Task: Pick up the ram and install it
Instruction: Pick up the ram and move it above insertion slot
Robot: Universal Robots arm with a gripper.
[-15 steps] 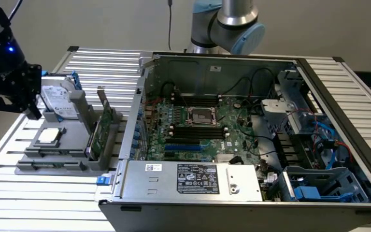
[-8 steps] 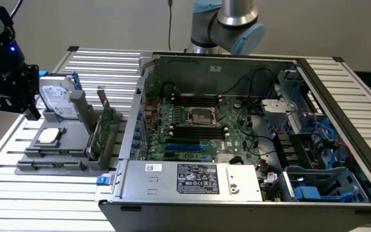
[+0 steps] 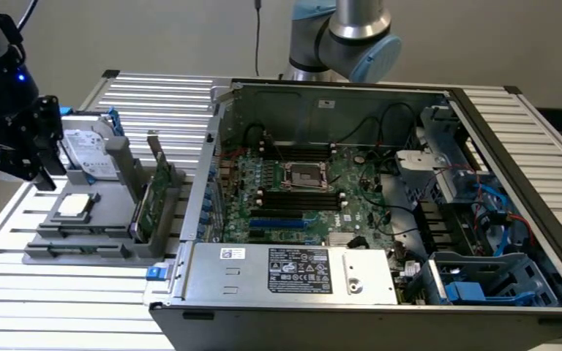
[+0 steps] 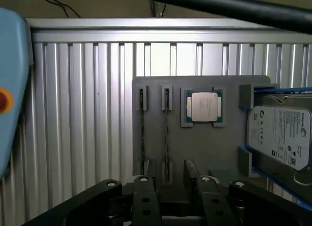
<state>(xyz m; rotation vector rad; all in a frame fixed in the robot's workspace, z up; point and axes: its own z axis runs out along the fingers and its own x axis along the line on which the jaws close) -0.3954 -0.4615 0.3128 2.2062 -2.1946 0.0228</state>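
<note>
Two ram sticks stand edge-on in narrow slots of the grey holder tray point(image 4: 204, 148): one ram point(image 4: 142, 133) and a second ram point(image 4: 166, 131) beside it, each showing as a thin dark strip. My gripper point(image 4: 169, 179) hangs above the tray with its fingers apart and nothing between them, and the second ram's slot lies in line with the gap. In the exterior view, the black gripper point(image 3: 39, 164) is over the tray point(image 3: 85, 252) at that view's left, well away from the open computer case point(image 3: 261, 274) and its green motherboard point(image 3: 306, 201).
On the tray also lie a CPU chip point(image 4: 204, 106) and a hard drive point(image 4: 280, 136). A wider green expansion card point(image 3: 156, 194) stands upright at the tray's case-side edge. Everything rests on a ribbed metal table point(image 3: 56, 300). The arm's base point(image 3: 345, 36) rises behind the case.
</note>
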